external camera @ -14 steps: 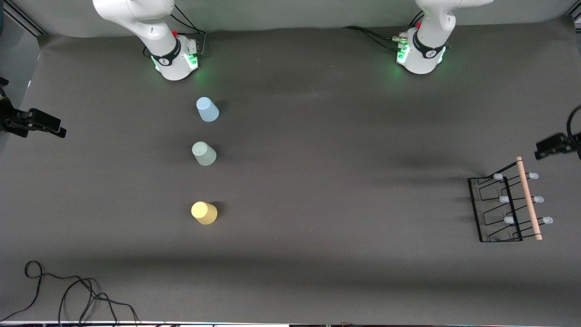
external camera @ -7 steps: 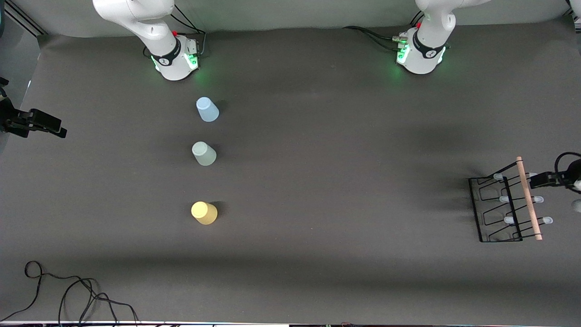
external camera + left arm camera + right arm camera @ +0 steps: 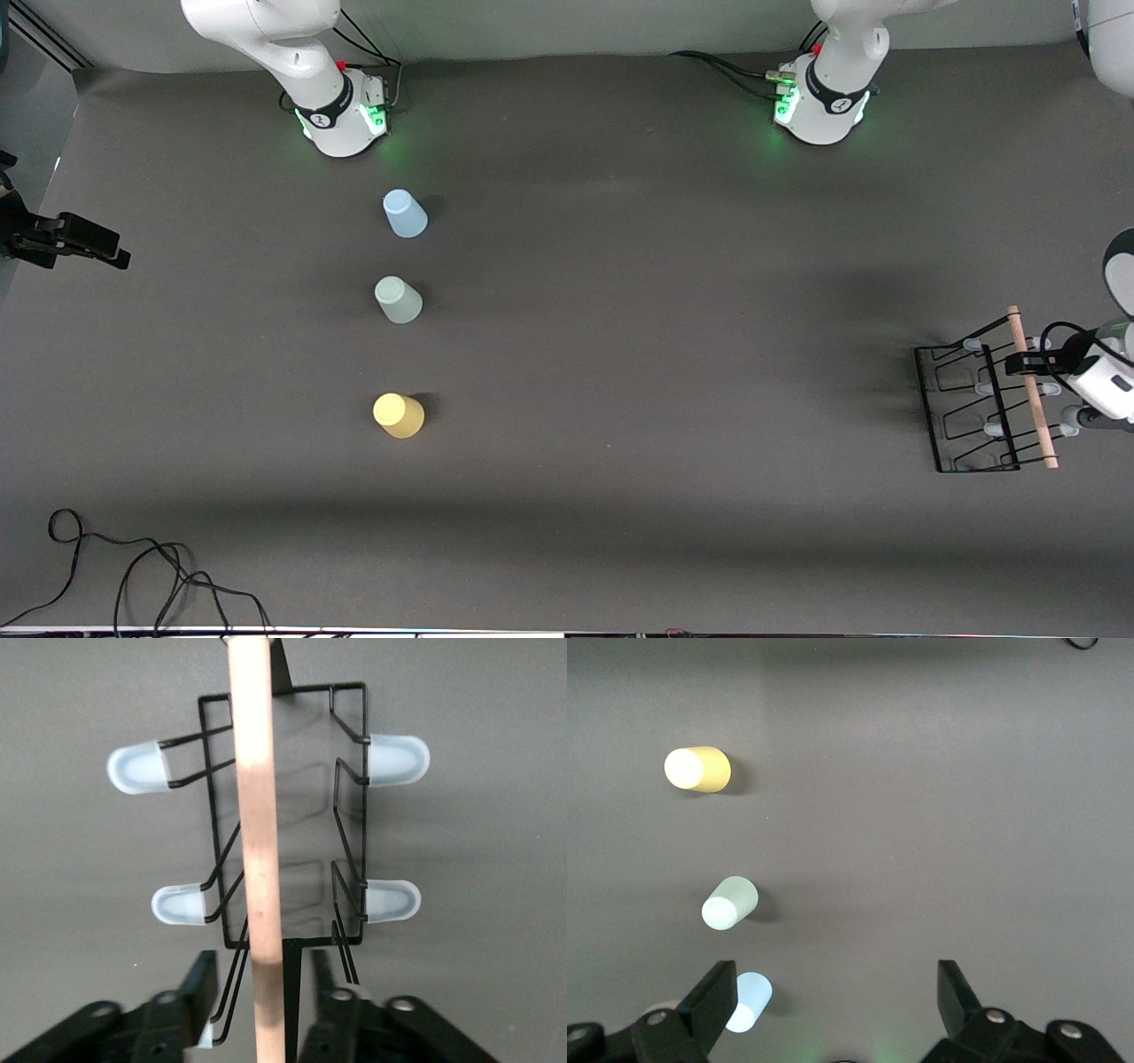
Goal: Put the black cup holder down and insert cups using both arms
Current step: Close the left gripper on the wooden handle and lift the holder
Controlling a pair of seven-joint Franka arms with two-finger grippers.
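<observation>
— Three cups, where are they?

— In a row on the dark surface (image 3: 620, 354), toward the right arm's end, all upside down. The light blue cup (image 3: 405, 213) is farthest from the front camera, the grey-green cup (image 3: 398, 299) comes next, and the yellow cup (image 3: 398, 415) is nearest. They stand well apart from each other.

— And the black cup holder?

— The black cup holder (image 3: 967, 409) sits at the left arm's end of the surface, its wooden rod (image 3: 1033, 394) running along the top and its pale-tipped pegs (image 3: 994, 430) sticking out to either side.

— What is the left claw doing?

— The left claw (image 3: 1019, 363) is over the holder, right at the rod. In the left wrist view its two fingers (image 3: 190, 992) stand spread, one on each side of the rod, with a gap on both sides. They grip nothing.

— The right one?

— The right claw (image 3: 102, 254) hangs at the edge of the surface at the right arm's end, waiting. Its fingers (image 3: 713, 997) are wide apart and empty, and its wrist camera looks down on all three cups.

— Anything else about?

— A loose black cable (image 3: 133, 567) lies coiled on the surface near the front camera, at the right arm's end.
</observation>
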